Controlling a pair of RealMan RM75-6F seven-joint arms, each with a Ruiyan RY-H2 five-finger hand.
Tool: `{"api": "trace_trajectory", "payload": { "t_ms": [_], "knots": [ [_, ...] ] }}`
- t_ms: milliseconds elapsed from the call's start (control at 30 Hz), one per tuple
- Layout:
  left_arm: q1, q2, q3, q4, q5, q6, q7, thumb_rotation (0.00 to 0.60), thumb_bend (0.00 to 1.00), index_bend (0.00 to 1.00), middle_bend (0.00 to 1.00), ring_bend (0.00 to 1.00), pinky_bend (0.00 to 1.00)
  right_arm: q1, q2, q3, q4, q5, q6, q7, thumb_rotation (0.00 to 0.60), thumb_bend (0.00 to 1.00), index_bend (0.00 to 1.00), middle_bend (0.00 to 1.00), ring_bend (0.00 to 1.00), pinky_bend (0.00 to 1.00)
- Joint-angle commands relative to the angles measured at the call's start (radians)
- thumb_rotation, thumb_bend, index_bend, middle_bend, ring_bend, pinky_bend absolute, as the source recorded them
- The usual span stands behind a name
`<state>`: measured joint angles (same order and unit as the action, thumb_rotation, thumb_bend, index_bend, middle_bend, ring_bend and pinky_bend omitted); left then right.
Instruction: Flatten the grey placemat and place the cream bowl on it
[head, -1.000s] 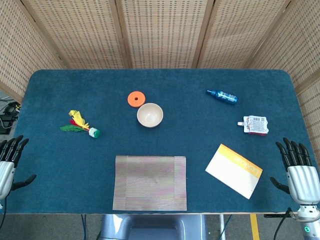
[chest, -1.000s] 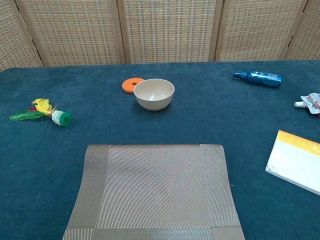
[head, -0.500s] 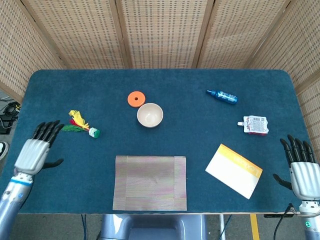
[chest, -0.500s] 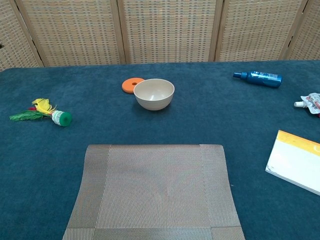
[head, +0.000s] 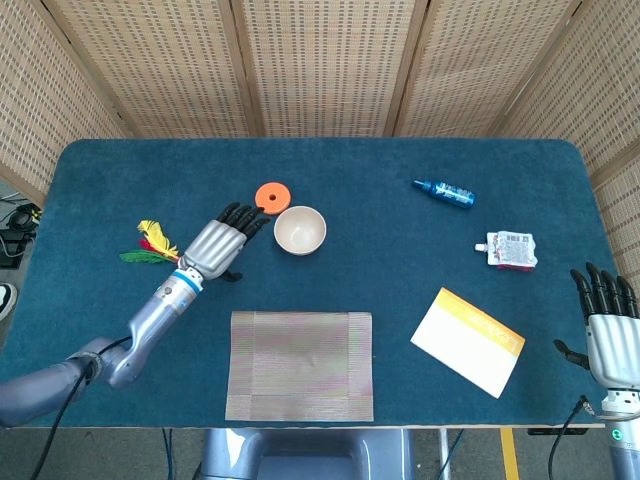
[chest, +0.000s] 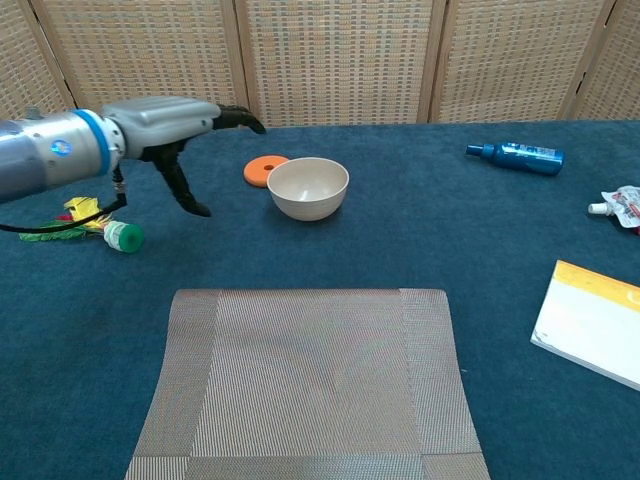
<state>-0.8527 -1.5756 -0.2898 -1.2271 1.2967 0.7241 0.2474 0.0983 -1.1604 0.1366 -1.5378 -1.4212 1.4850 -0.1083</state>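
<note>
On the counter (head: 400, 190) the placemat (head: 300, 365) lay at the near edge, the bowl (head: 300, 230) behind it and a disc (head: 271, 197) just behind-left of the bowl. The left hand (head: 219, 244) hovered left of the bowl; a shuttlecock (head: 160, 249) lay further left. A bottle (head: 445, 192), pouch (head: 509, 250) and booklet (head: 467, 341) lay to the right.

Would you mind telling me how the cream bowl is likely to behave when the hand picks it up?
The cream bowl looks rigid and is empty, so it is probably light. Its smooth, rounded wall may slip in the fingers of the left hand. It stands upright on a narrow base, so a sideways nudge might tip it.
</note>
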Motion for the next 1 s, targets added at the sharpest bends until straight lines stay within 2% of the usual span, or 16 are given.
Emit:
{"api": "trace_trajectory", "payload": {
  "t_ms": [33,133,333,433,500,533,600,667,867,1000],
  "knots": [
    [-0.102,-0.117,-0.023,0.131,-0.089,-0.088,0.064,0.6,0.14,0.15,0.0,0.0,0.0,0.004,-0.004,0.003,0.01,0.015,-0.012,-0.003,0.6,0.0,0.04,0.0,0.0,0.0],
    [-0.169,-0.216,-0.028,0.267,-0.135,-0.131,0.078,0.6,0.21,0.19,0.0,0.0,0.0,0.007,-0.007,0.009,0.022,0.035,-0.023,-0.003,0.6,0.0,0.04,0.0,0.0,0.0],
    [-0.236,-0.316,-0.031,0.421,-0.164,-0.156,0.066,0.6,0.34,0.25,0.0,0.0,0.0,0.006,-0.006,0.014,0.026,0.046,-0.022,0.0,0.6,0.0,0.04,0.0,0.0,0.0],
    [-0.26,-0.35,-0.029,0.481,-0.178,-0.176,0.057,0.6,0.41,0.39,0.0,0.0,0.0,0.004,-0.004,0.015,0.025,0.046,-0.016,0.001,0.6,0.0,0.05,0.0,0.0,0.0],
    [-0.267,-0.363,-0.027,0.503,-0.187,-0.184,0.055,0.6,0.45,0.54,0.0,0.0,0.0,0.003,-0.004,0.015,0.025,0.048,-0.015,0.002,0.6,0.0,0.05,0.0,0.0,0.0],
    [-0.27,-0.366,-0.026,0.51,-0.192,-0.185,0.056,0.6,0.46,0.58,0.0,0.0,0.0,0.003,-0.003,0.015,0.025,0.048,-0.014,0.002,0.6,0.0,0.05,0.0,0.0,0.0],
    [-0.27,-0.364,-0.026,0.509,-0.198,-0.176,0.056,0.6,0.48,0.66,0.0,0.0,0.0,0.002,-0.003,0.015,0.025,0.049,-0.015,0.005,0.6,0.0,0.05,0.0,0.0,0.0],
    [-0.266,-0.351,-0.031,0.495,-0.204,-0.157,0.052,0.6,0.49,0.69,0.0,0.0,0.0,0.002,-0.002,0.013,0.024,0.047,-0.014,0.006,0.6,0.0,0.05,0.0,0.0,0.0],
    [-0.24,-0.272,-0.046,0.416,-0.228,-0.104,0.059,0.6,0.49,0.69,0.0,0.0,0.0,0.0,0.002,0.007,0.014,0.033,-0.007,0.007,0.6,0.0,0.06,0.0,0.0,0.0],
    [-0.195,-0.157,-0.053,0.337,-0.261,-0.065,0.082,0.6,0.49,0.69,0.0,0.0,0.0,-0.004,0.005,0.0,-0.001,0.015,0.006,0.002,0.6,0.0,0.06,0.0,0.0,0.0]
  ]
}}
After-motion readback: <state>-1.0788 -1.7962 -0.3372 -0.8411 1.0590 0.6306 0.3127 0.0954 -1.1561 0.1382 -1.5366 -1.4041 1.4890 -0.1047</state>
